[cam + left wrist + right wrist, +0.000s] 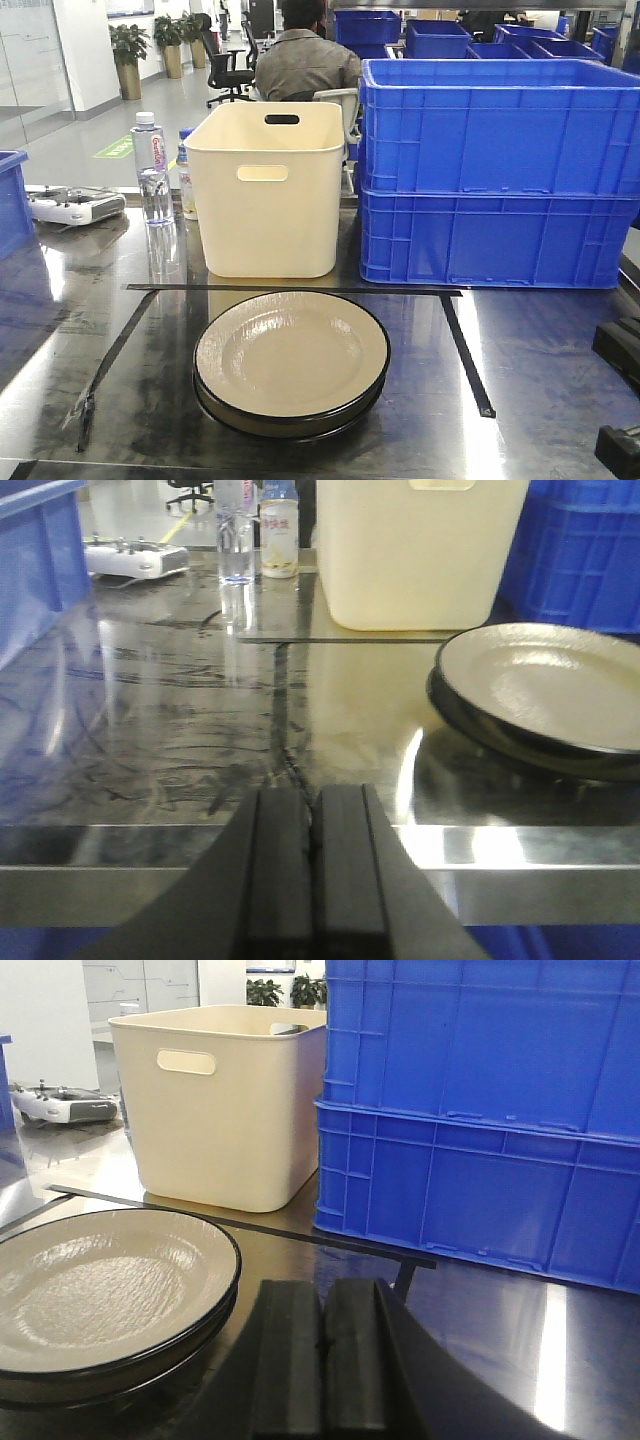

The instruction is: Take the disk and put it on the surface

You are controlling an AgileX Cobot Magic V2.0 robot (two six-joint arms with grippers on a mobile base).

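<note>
The disk (290,355) is a cream plate with a black rim, stacked on a second like plate inside the black tape rectangle (290,290) on the dark glossy surface (530,380). In the left wrist view the disk (550,685) lies to the right of and beyond my left gripper (315,795), which is shut and empty above the table's front edge. In the right wrist view the disk (95,1285) is just left of my right gripper (323,1288), also shut with nothing in it. Neither gripper touches the disk.
A cream bin (268,190) stands behind the tape rectangle, with stacked blue crates (495,170) to its right. A water bottle (152,170), a smaller bottle (186,180) and a white controller (75,205) sit at the back left. Another blue crate (12,200) is at the left edge.
</note>
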